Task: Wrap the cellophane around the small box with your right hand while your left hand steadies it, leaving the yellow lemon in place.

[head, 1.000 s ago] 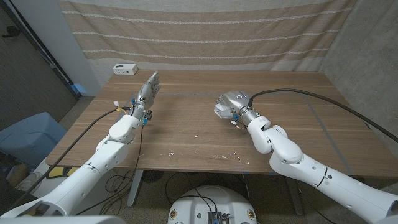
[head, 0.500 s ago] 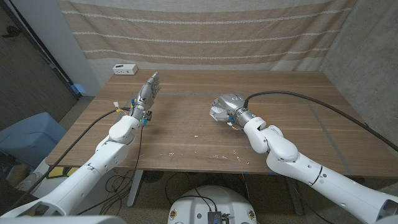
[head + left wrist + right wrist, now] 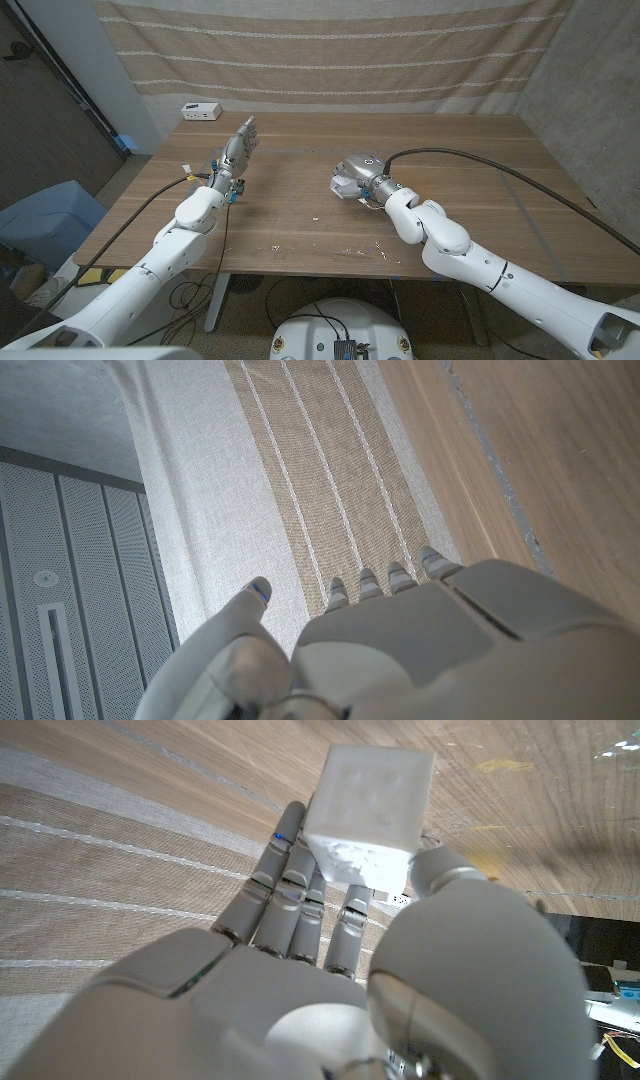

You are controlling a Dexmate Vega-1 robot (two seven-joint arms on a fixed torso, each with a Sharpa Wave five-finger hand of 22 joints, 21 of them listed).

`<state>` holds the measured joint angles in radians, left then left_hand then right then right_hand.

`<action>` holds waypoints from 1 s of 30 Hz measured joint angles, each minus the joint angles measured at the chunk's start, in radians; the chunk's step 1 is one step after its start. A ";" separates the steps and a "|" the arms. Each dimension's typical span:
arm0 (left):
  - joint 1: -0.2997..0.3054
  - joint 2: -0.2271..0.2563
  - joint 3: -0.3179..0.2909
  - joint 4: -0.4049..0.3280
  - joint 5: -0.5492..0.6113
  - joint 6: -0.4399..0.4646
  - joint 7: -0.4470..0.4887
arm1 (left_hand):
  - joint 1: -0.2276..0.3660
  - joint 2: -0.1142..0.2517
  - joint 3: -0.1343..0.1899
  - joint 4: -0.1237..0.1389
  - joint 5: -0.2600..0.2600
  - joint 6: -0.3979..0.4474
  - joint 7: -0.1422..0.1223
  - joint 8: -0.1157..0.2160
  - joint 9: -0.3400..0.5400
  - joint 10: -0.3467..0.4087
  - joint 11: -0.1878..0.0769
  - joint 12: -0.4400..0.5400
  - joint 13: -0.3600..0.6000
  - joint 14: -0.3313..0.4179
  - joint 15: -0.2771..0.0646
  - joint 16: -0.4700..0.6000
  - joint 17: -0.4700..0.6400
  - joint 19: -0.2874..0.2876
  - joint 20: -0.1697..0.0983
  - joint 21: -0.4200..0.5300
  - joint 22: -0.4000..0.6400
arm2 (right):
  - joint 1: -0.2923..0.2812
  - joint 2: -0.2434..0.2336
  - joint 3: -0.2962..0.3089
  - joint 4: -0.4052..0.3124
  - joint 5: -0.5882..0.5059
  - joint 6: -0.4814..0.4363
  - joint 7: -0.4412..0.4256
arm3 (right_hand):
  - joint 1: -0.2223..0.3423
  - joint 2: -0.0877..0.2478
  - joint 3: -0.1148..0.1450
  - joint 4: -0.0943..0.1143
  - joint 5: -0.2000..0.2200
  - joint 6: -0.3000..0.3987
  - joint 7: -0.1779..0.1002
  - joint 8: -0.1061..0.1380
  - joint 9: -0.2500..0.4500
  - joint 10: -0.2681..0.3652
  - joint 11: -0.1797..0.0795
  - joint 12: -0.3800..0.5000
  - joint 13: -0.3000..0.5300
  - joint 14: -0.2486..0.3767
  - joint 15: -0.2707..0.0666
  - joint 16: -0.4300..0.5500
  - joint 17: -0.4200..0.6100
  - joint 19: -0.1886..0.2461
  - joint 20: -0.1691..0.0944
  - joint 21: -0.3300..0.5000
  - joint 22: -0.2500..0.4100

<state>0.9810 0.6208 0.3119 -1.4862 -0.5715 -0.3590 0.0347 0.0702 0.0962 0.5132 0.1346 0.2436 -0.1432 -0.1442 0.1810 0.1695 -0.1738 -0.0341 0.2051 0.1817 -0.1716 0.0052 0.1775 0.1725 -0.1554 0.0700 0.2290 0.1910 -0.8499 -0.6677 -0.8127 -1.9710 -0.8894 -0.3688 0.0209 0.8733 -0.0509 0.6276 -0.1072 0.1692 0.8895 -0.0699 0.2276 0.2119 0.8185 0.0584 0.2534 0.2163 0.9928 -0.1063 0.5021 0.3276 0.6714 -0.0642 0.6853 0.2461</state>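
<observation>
A small white box point(image 3: 370, 805) with dimpled faces sits between the fingers and thumb of my right hand point(image 3: 330, 960), which grips it. In the head view my right hand point(image 3: 357, 171) hovers low over the middle of the wooden table point(image 3: 480, 190), and the small box point(image 3: 341, 184) shows as a pale shape under its fingers. My left hand point(image 3: 237, 143) stands at the table's left side with its fingers stretched out straight toward the back, holding nothing. In the left wrist view my left hand point(image 3: 400, 640) points at the striped curtain point(image 3: 320, 490).
A white device point(image 3: 201, 111) lies at the table's back left corner. Small white flecks point(image 3: 379, 247) dot the wood near the front edge. A blue bin point(image 3: 45, 215) stands on the floor to the left. The striped curtain point(image 3: 330, 50) hangs behind the table.
My right hand has carried the small box toward picture left, closer to the table's middle. My left hand has stayed still.
</observation>
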 measured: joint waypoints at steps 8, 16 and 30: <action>0.006 0.002 -0.003 -0.005 -0.001 0.000 0.003 | 0.000 0.000 0.000 0.000 0.000 0.000 0.000 0.000 0.000 0.000 0.000 0.000 0.000 0.000 0.000 0.000 0.000 0.000 0.000 0.000 0.000 | 0.027 0.019 -0.019 0.038 0.009 0.014 0.012 | 0.004 -0.004 -0.005 0.004 0.000 0.000 0.000 -0.007 0.000 0.007 0.004 -0.004 0.000 0.006 -0.005 -0.011 -0.002 -0.011 0.000 0.015 0.000; 0.010 0.003 -0.006 -0.006 -0.003 0.000 0.004 | 0.000 0.000 0.000 0.000 0.000 0.000 0.000 0.000 0.000 0.000 0.000 0.000 0.000 0.000 0.000 0.000 0.000 0.000 0.000 0.000 0.000 | 0.050 0.033 -0.038 0.069 0.009 0.012 0.029 | 0.004 -0.004 -0.010 0.007 0.000 0.000 0.000 -0.013 0.000 0.011 0.000 -0.011 0.000 0.009 -0.009 -0.018 -0.003 -0.016 0.006 0.030 -0.005; 0.011 0.003 -0.006 -0.006 -0.005 0.000 0.004 | 0.000 0.000 0.000 0.000 0.000 0.000 0.000 0.000 0.000 0.000 0.000 0.000 0.000 0.000 0.000 0.000 0.000 0.000 0.000 -0.004 0.000 | 0.091 0.056 -0.075 0.126 0.010 -0.018 0.077 | 0.016 -0.003 -0.024 0.040 0.005 -0.028 0.002 -0.033 -0.003 -0.010 -0.020 -0.044 0.005 0.002 -0.016 -0.073 -0.020 -0.084 0.010 0.054 -0.023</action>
<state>0.9921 0.6239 0.3058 -1.4920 -0.5769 -0.3592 0.0388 0.0702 0.0962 0.5132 0.1346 0.2436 -0.1432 -0.1442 0.1809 0.1695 -0.1738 -0.0341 0.2051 0.1817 -0.1716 0.0052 0.1775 0.1726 -0.1554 0.0700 0.2253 0.1909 -0.7584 -0.6120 -0.8876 -1.8447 -0.8799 -0.3867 0.0976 0.8894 -0.0536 0.6040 -0.0668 0.1741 0.8611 -0.0681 0.1950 0.2090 0.8086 0.0380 0.2095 0.2211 0.9945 -0.1221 0.4295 0.3077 0.5878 -0.0538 0.7395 0.2235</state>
